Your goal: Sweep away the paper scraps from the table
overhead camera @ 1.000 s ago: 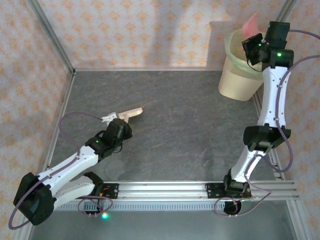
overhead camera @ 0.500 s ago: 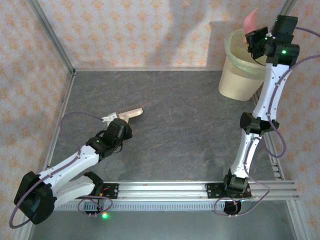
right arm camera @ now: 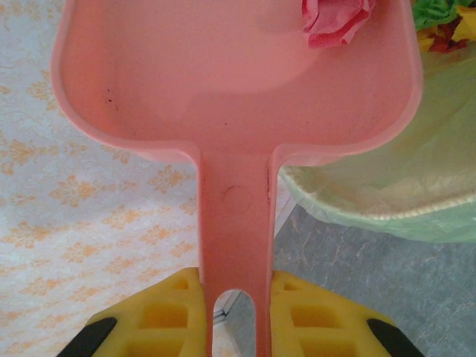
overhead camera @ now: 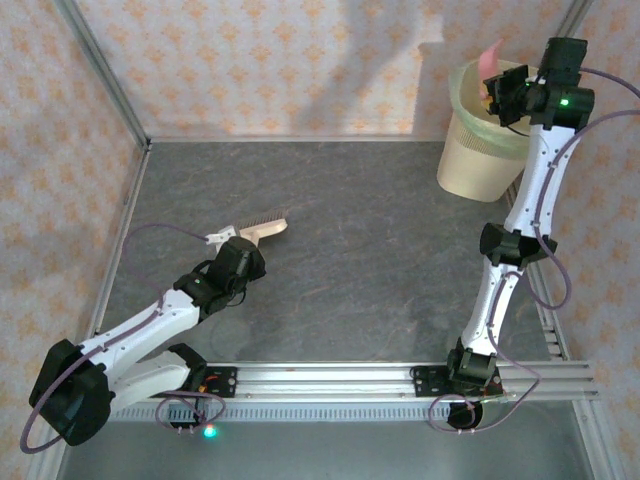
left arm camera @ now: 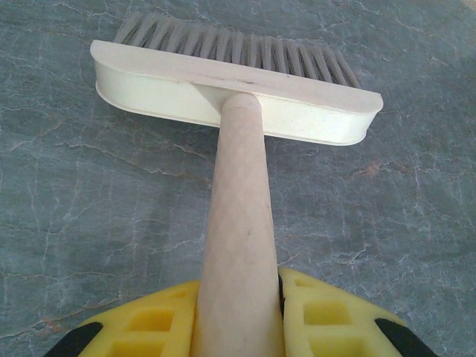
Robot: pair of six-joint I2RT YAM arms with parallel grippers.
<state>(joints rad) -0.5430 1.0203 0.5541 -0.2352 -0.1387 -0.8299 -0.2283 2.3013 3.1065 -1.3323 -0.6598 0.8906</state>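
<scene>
- The left tool (left arm camera: 238,316) is clamped on the brush (left arm camera: 236,89) handle, with the head low against the grey counter (overhead camera: 380,240).
- The right tool (right arm camera: 232,316) is clamped on the pink dustpan (right arm camera: 186,82) handle, held over the bin (overhead camera: 478,150).
- The paper scraps (right arm camera: 336,18): a pink wad sits at the pan's far edge, and green and orange ones lie in the bin.

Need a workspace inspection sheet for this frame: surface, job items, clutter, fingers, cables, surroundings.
Surface: dark grey stone-patterned table; no scraps seen on it.
Job's things: pink paper scrap on the dustpan, held over the waste bin; green and orange scraps in the bin.
Clutter: nothing seen.
Grippers: left gripper fingers shut on the brush handle; right gripper fingers shut on the dustpan handle.
Cables: purple cables loop along both arms.
Surroundings: orange floral walls, aluminium rails.
</scene>
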